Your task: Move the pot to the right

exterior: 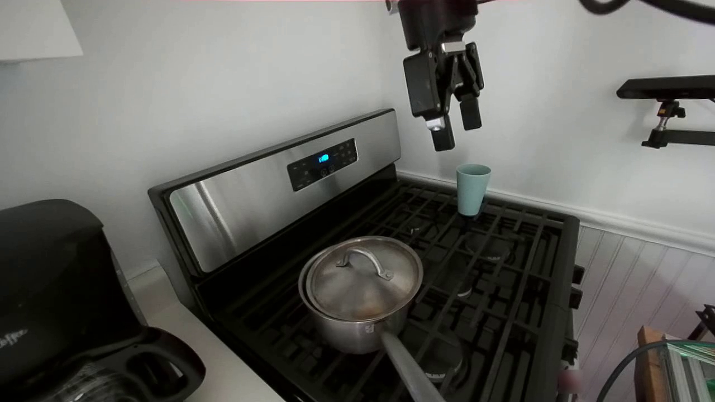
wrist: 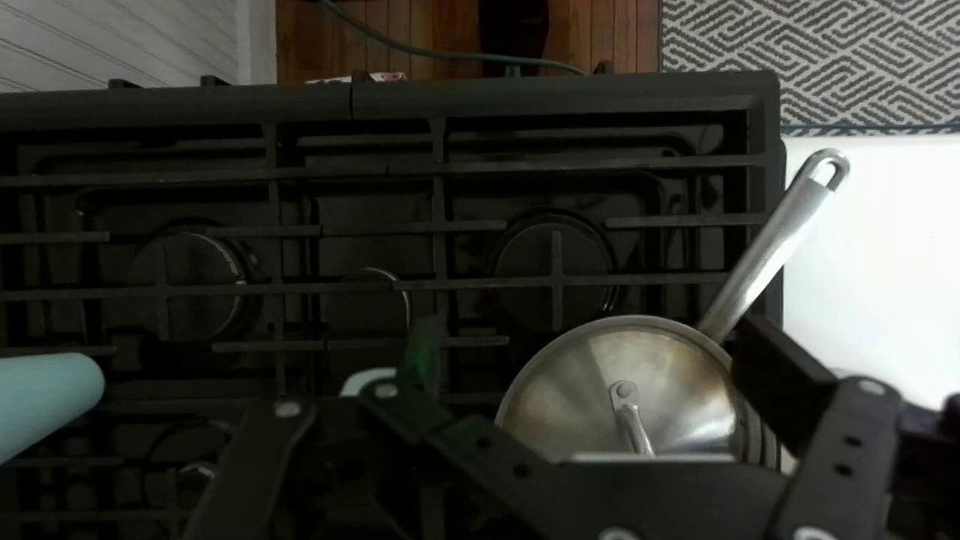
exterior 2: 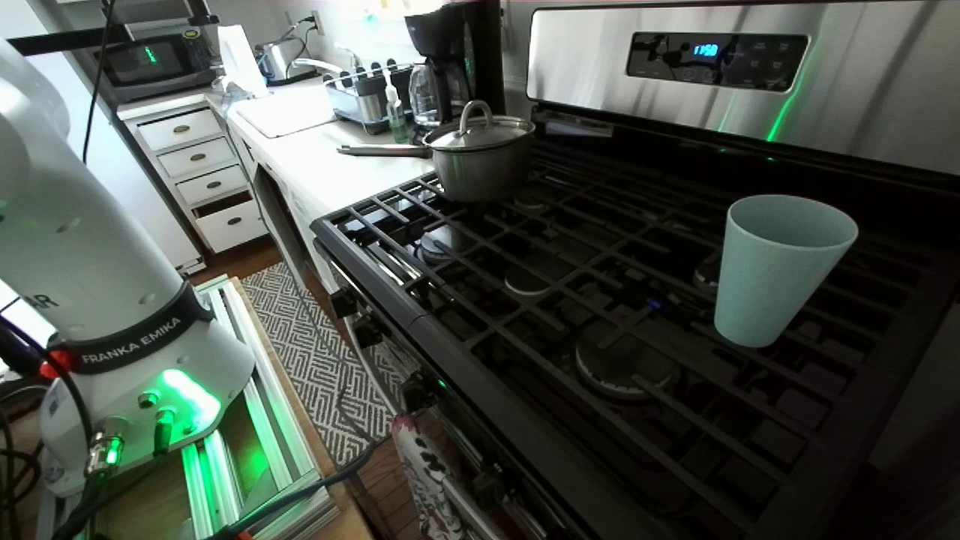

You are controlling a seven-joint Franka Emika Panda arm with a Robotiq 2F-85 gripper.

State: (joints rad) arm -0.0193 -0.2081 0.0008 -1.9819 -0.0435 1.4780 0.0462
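The pot (exterior: 357,290) is a shiny steel saucepan with a loop-handled lid that sits slightly off-center. It stands upright on the stove grates near the counter side, also visible in an exterior view (exterior 2: 484,169) and the wrist view (wrist: 637,382). Its long handle (exterior: 408,365) points toward the stove's front; in the wrist view the handle (wrist: 772,240) reaches over the white counter. My gripper (exterior: 457,127) is open and empty, high above the stove and apart from the pot. In the wrist view my spread fingers (wrist: 592,352) frame the pot lid, whose lower part is hidden behind the gripper.
A teal cup (exterior: 472,190) stands on the grates at the end away from the pot; it also shows in an exterior view (exterior 2: 780,277). The stove's back panel (exterior: 240,201) rises behind the grates. A black coffee maker (exterior: 50,268) stands on the counter (exterior 2: 300,154) beside the stove.
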